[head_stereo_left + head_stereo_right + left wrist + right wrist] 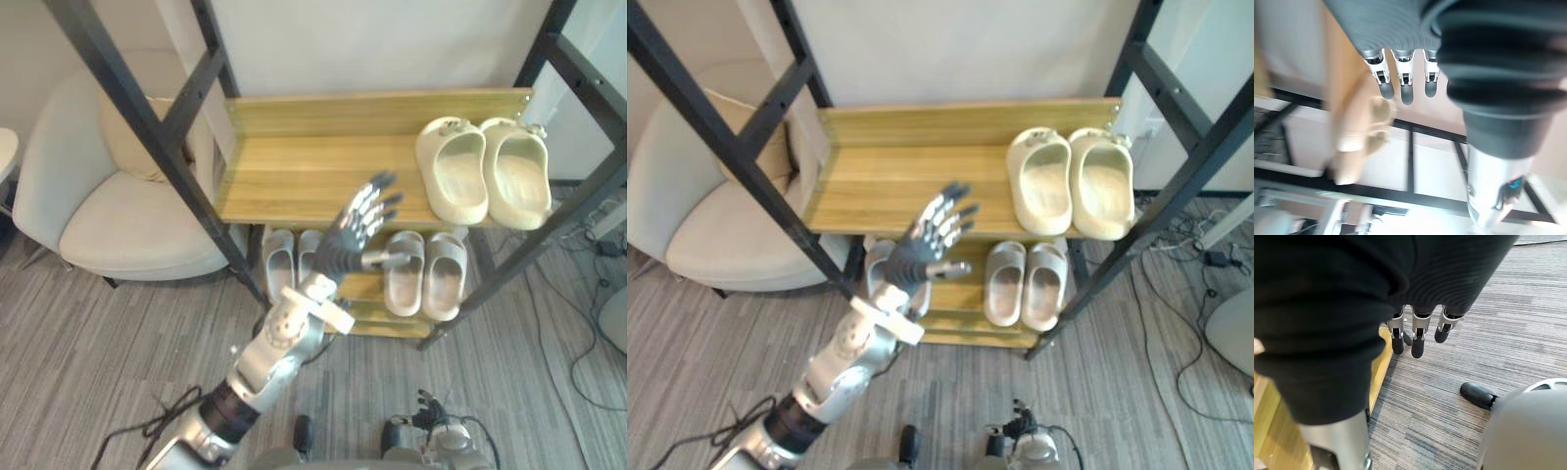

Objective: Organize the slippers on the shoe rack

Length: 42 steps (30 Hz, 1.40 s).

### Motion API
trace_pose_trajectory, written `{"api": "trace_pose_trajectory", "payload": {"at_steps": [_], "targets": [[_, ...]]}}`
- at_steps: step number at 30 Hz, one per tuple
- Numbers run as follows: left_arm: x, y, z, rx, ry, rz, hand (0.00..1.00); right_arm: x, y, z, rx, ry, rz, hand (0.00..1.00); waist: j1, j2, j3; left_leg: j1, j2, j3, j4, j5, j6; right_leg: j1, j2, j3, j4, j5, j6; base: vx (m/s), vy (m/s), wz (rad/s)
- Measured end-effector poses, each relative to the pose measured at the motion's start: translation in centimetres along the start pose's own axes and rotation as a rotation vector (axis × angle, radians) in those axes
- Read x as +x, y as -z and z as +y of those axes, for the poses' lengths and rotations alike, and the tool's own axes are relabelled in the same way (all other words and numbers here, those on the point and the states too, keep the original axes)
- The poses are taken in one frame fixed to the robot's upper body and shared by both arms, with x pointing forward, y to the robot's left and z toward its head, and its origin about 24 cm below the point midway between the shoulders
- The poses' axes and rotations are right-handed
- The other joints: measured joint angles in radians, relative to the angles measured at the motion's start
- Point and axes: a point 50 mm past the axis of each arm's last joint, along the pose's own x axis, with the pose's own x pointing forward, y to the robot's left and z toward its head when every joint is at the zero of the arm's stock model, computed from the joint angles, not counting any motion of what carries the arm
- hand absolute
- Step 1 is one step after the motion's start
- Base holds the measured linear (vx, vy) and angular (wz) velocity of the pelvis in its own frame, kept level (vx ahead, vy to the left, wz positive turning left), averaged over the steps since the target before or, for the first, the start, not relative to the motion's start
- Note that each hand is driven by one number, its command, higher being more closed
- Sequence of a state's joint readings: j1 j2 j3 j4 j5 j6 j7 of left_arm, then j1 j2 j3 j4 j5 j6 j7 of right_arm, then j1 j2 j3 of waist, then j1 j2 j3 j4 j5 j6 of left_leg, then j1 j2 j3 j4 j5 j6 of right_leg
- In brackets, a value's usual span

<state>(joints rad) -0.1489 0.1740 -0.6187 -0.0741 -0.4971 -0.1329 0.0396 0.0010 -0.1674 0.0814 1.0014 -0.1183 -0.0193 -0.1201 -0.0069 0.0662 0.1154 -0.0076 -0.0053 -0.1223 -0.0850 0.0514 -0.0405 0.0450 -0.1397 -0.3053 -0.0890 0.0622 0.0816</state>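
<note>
Left robot hand (351, 233) is raised in front of the shoe rack (147, 127). Its fingers (1405, 88) are straight and spread and it holds nothing. The fingertips sit over the front edge of the top shelf (294, 176); whether they touch it is unclear.

- Cream slippers (458, 174): a pair, side by side and touching, on the top shelf. They are to the right of the left robot hand, a bit beyond it and apart from it. Toes point toward the wall, heels toward the robot. The left wrist view shows them as a blurred cream shape (1359, 132) past the fingertips.
- Top shelf on the near side and to the left of the left robot hand is bare wood.
- Lower shelf (364, 287): below the left robot hand. It carries two pairs of grey slippers.
- Right grey pair (423, 276): just right of the left robot hand's thumb and lower. The two slippers lie side by side, close together.
- Left grey pair (278, 260): below and left of the left robot hand, with the inner slipper partly hidden behind the wrist and forearm.

Right robot hand (1418, 339) hangs low with fingers relaxed and pointing down. It is empty, over the grey carpet floor (1474, 333). A wooden shelf edge (1378, 367) of the rack is some way beyond it.

A pale armchair (127, 215) stands well to the left of the left robot hand, beside the rack.
</note>
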Motion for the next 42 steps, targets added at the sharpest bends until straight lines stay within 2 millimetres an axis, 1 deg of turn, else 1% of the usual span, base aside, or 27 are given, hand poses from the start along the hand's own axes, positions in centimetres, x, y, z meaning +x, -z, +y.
{"api": "trace_pose_trajectory", "payload": {"at_steps": [1,2,3,4,5,6,7,8,9,10,11,13,14,16,20,23,25,28,33,35,36,37,38,39,40,41,42], "targets": [[-0.8,1.6,0.6,0.009,-0.030,0.076,0.00,0.0,0.1,0.0,0.000,-0.001,0.002,0.00,0.001,0.000,0.000,0.000,-0.001,-0.002,0.000,0.001,-0.001,0.006,0.000,-0.010,0.000,-0.001,0.000,-0.05,-0.007,0.20],[-1.2,2.4,0.8,0.011,-0.049,0.113,0.00,0.0,0.1,0.1,0.001,-0.002,0.004,0.00,0.002,-0.001,0.000,0.001,-0.001,-0.005,0.000,0.001,-0.002,0.009,0.001,-0.013,0.000,-0.002,0.000,-0.04,-0.002,0.14],[-2.6,4.3,1.5,0.010,-0.098,0.196,0.00,-0.1,0.2,0.1,0.001,-0.003,0.006,0.00,0.006,-0.003,-0.002,0.002,-0.001,-0.009,0.000,0.001,-0.002,0.010,0.001,-0.015,0.000,-0.004,-0.001,-0.03,-0.005,0.06],[-3.8,5.6,2.0,0.021,-0.125,0.262,0.00,-0.1,0.3,0.2,0.002,-0.003,0.008,0.00,0.008,-0.005,-0.003,0.002,-0.001,-0.016,0.000,0.001,-0.002,0.010,0.002,-0.017,0.000,-0.004,0.000,-0.02,-0.008,0.04],[-4.4,6.3,2.3,0.025,-0.141,0.295,0.00,-0.1,0.4,0.2,0.003,-0.003,0.009,0.00,0.010,-0.006,-0.003,0.002,-0.001,-0.019,0.000,0.001,-0.002,0.011,0.002,-0.018,0.000,-0.005,0.000,-0.01,-0.010,0.06],[-5.7,7.7,2.9,0.029,-0.183,0.368,0.00,-0.1,0.4,0.2,0.003,-0.004,0.011,0.00,0.012,-0.008,-0.004,0.002,-0.001,-0.022,0.000,0.001,-0.003,0.012,0.002,-0.020,0.000,-0.006,0.000,-0.01,-0.008,0.06],[-6.8,8.6,3.5,0.027,-0.214,0.417,0.00,-0.2,0.5,0.3,0.005,-0.005,0.012,0.00,0.014,-0.010,-0.005,0.002,-0.001,-0.023,0.000,0.001,-0.003,0.013,0.003,-0.021,0.000,-0.007,0.000,0.00,-0.006,0.05],[-7.3,9.0,3.8,0.030,-0.230,0.438,0.00,-0.2,0.5,0.4,0.006,-0.006,0.013,0.00,0.014,-0.012,-0.006,0.002,-0.001,-0.023,0.000,0.001,-0.003,0.013,0.003,-0.022,0.000,-0.007,0.000,0.01,-0.003,0.07],[-8.6,9.9,4.6,0.041,-0.281,0.491,0.00,-0.2,0.6,0.5,0.007,-0.008,0.016,0.00,0.014,-0.016,-0.008,0.002,-0.001,-0.023,0.000,0.001,-0.004,0.016,0.003,-0.026,0.000,-0.009,0.001,0.01,-0.002,0.07],[-9.0,10.1,5.0,0.045,-0.300,0.506,0.00,-0.2,0.6,0.5,0.008,-0.008,0.016,0.00,0.015,-0.017,-0.008,0.003,-0.001,-0.023,0.000,0.001,-0.004,0.018,0.003,-0.027,0.000,-0.010,0.001,0.01,-0.003,0.10],[-10.3,10.8,6.0,0.068,-0.355,0.553,0.00,-0.3,0.7,0.5,0.009,-0.008,0.018,0.00,0.015,-0.024,-0.010,0.008,-0.001,-0.024,0.000,0.001,-0.004,0.026,0.002,-0.032,0.000,-0.013,0.002,0.01,-0.003,0.06],[-11.8,11.4,7.4,0.100,-0.426,0.607,0.00,-0.3,0.7,0.7,0.013,-0.009,0.019,0.00,0.016,-0.033,-0.018,0.008,-0.001,-0.024,0.000,0.000,-0.005,0.026,0.003,-0.033,0.000,-0.016,0.001,0.01,-0.002,0.02],[-12.9,11.8,8.4,0.128,-0.473,0.647,0.00,-0.3,0.7,0.7,0.027,-0.005,0.021,0.00,0.018,-0.038,-0.021,0.008,0.000,-0.024,0.000,-0.001,-0.006,0.026,0.005,-0.033,0.000,-0.017,0.001,0.00,0.000,0.00],[-14.6,12.4,9.7,0.153,-0.542,0.710,0.00,-0.3,0.8,0.6,0.050,0.006,0.026,0.00,0.019,-0.043,-0.024,0.008,0.000,-0.024,0.000,-0.002,-0.006,0.026,0.005,-0.033,0.000,-0.017,0.001,0.00,0.000,0.00],[-17.6,13.5,11.2,0.160,-0.696,0.814,0.00,-0.4,1.0,0.9,0.073,0.007,0.036,0.00,0.019,-0.050,-0.028,0.010,0.002,-0.020,-0.001,-0.004,-0.007,0.026,0.006,-0.028,0.000,-0.017,0.001,0.00,-0.001,-0.01],[-19.1,14.0,11.6,0.166,-0.756,0.873,0.00,-0.5,1.2,1.0,0.056,0.004,0.039,0.00,0.023,-0.053,-0.028,0.016,0.008,-0.007,-0.001,-0.006,-0.007,0.025,0.007,-0.013,0.000,-0.016,0.001,-0.01,-0.009,-0.14],[-20.5,14.4,11.6,0.174,-0.796,0.924,0.00,-0.5,1.3,1.0,0.057,0.006,0.042,0.00,0.032,-0.055,-0.030,0.027,0.010,0.009,-0.002,-0.012,-0.009,0.025,0.010,0.004,0.000,-0.017,0.000,-0.03,-0.003,-0.25],[-21.5,14.8,11.7,0.175,-0.835,0.963,0.00,-0.6,1.5,1.0,0.058,0.007,0.047,0.00,0.034,-0.060,-0.032,0.027,0.015,0.021,-0.001,-0.020,-0.012,0.019,0.016,0.011,-0.001,-0.022,0.001,-0.03,-0.004,-0.11],[-22.5,15.5,11.0,0.150,-0.860,1.007,0.00,-0.5,1.5,0.8,0.071,0.016,0.050,0.00,0.043,-0.061,-0.034,0.025,0.018,0.037,0.000,-0.030,-0.012,0.006,0.019,0.039,0.000,-0.028,0.001,0.00,-0.004,-0.14],[-23.1,15.8,10.7,0.120,-0.905,1.015,0.00,-0.5,1.4,0.7,0.082,0.021,0.050,0.00,0.050,-0.064,-0.033,0.018,0.015,0.047,0.020,-0.058,-0.009,-0.002,0.015,0.045,0.011,-0.039,0.002,0.03,0.024,-0.17],[-23.3,15.8,10.7,0.100,-0.940,1.010,0.00,-0.4,1.4,0.6,0.088,0.027,0.049,0.00,0.061,-0.065,-0.034,-0.013,0.011,0.055,0.083,-0.095,-0.004,-0.046,0.004,0.058,0.094,-0.083,0.006,0.04,0.039,-0.15],[-23.4,15.8,10.8,0.092,-0.956,1.003,0.00,-0.5,1.4,0.6,0.088,0.027,0.050,0.00,0.063,-0.067,-0.032,-0.032,0.005,0.054,0.131,-0.122,-0.001,-0.080,-0.010,0.064,0.175,-0.122,0.016,0.06,0.057,-0.03],[-23.5,15.7,10.9,0.087,-0.968,1.000,0.00,-0.5,1.5,0.8,0.090,0.024,0.055,0.00,0.064,-0.072,-0.030,-0.044,-0.006,0.051,0.169,-0.140,0.004,-0.101,-0.028,0.065,0.251,-0.156,0.018,0.06,0.051,0.17],[-23.4,15.6,11.0,0.081,-0.984,0.987,0.00,-0.6,1.5,1.0,0.096,0.021,0.058,0.00,0.067,-0.087,-0.022,-0.044,-0.023,0.039,0.207,-0.175,0.014,-0.140,-0.072,0.071,0.405,-0.218,0.034,0.06,0.025,0.20],[-23.5,15.5,11.1,0.078,-0.994,0.984,0.00,-0.6,1.3,1.1,0.100,0.018,0.052,0.00,0.067,-0.090,-0.020,-0.041,-0.030,0.035,0.219,-0.187,0.015,-0.164,-0.086,0.082,0.474,-0.235,0.038,0.06,0.009,0.41],[-23.6,15.5,11.2,0.074,-1.006,0.981,0.00,-0.6,0.8,1.2,0.106,0.022,0.026,0.00,0.063,-0.095,-0.016,-0.041,-0.047,0.004,0.262,-0.212,0.022,-0.241,-0.115,0.137,0.688,-0.233,0.033,0.10,-0.005,0.77],[-23.5,15.4,11.2,0.076,-1.014,0.972,0.00,-0.7,0.5,1.3,0.114,0.025,0.004,0.00,0.063,-0.100,-0.010,-0.035,-0.061,-0.037,0.294,-0.229,0.032,-0.306,-0.112,0.220,0.846,-0.211,0.009,0.11,-0.012,0.89]]}}
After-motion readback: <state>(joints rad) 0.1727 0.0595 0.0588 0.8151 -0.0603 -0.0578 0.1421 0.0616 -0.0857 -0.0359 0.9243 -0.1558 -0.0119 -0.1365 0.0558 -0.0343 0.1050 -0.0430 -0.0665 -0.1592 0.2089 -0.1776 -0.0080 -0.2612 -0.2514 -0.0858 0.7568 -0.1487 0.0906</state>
